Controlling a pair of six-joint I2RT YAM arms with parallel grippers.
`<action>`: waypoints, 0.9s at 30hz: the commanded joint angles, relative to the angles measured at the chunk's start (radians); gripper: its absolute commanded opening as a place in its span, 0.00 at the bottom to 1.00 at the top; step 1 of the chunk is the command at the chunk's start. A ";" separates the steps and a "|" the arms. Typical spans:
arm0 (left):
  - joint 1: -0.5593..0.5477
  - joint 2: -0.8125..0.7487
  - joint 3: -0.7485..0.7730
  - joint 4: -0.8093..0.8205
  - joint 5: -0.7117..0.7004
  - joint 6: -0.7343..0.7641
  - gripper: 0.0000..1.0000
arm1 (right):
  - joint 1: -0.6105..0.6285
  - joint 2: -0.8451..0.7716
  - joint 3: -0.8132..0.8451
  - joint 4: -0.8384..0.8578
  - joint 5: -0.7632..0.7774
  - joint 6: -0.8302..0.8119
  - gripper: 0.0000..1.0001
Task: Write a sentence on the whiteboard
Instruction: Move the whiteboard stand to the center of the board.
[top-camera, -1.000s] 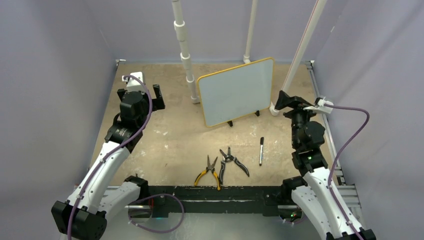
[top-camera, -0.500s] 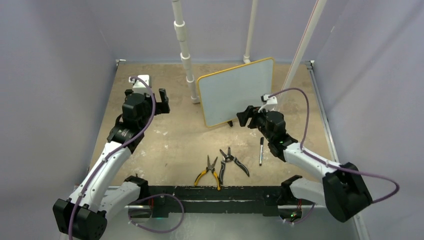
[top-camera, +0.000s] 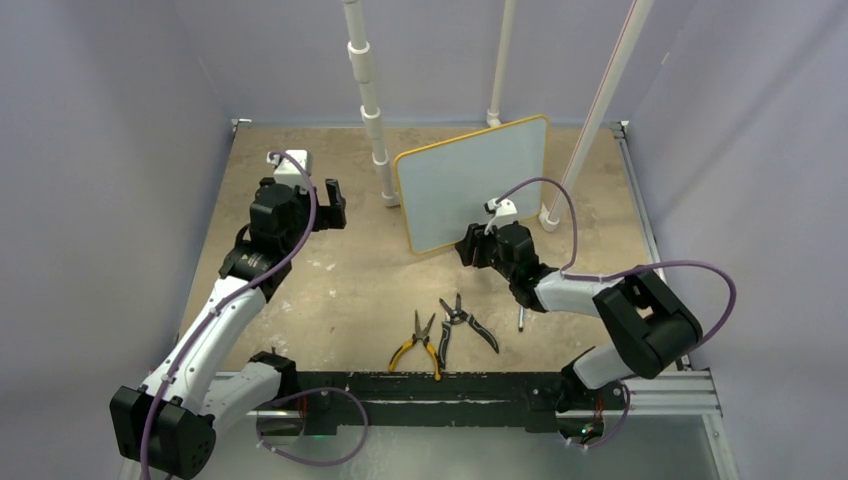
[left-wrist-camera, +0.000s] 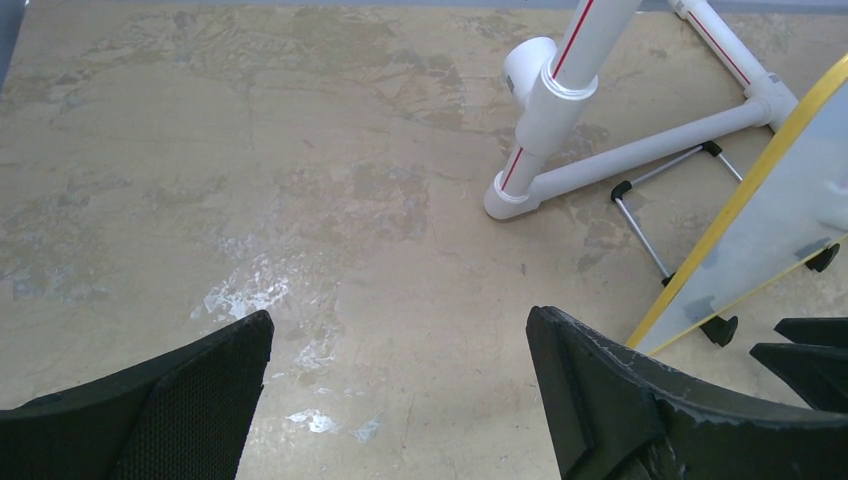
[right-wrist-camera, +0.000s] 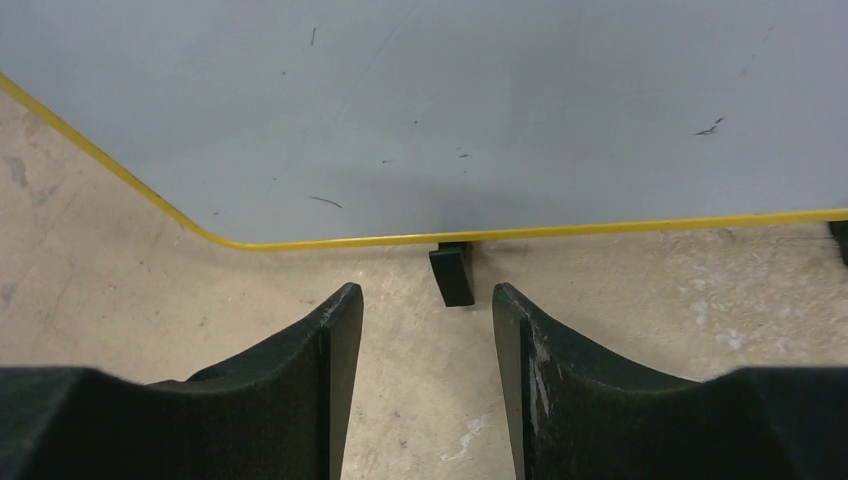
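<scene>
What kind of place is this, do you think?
Probably a robotics lab test cell rather than a home or workshop: a tan tabletop boxed in by plain grey panels, white PVC pipe posts standing on it, and a few props, a whiteboard and pliers, laid out.

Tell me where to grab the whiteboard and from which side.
Probably the lower rim of the whiteboard, beside its black foot, coming from the front: it stands propped up and that thin edge looks raised off the table.
</scene>
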 joint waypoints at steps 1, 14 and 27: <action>0.012 -0.003 -0.004 0.041 0.017 -0.014 0.98 | 0.018 0.047 0.038 0.085 0.049 -0.034 0.53; 0.014 -0.007 -0.013 0.059 0.055 -0.009 0.98 | 0.035 0.204 0.085 0.145 0.076 -0.054 0.43; 0.014 0.000 -0.011 0.057 0.073 -0.013 0.98 | 0.072 0.279 0.132 0.149 0.115 -0.117 0.21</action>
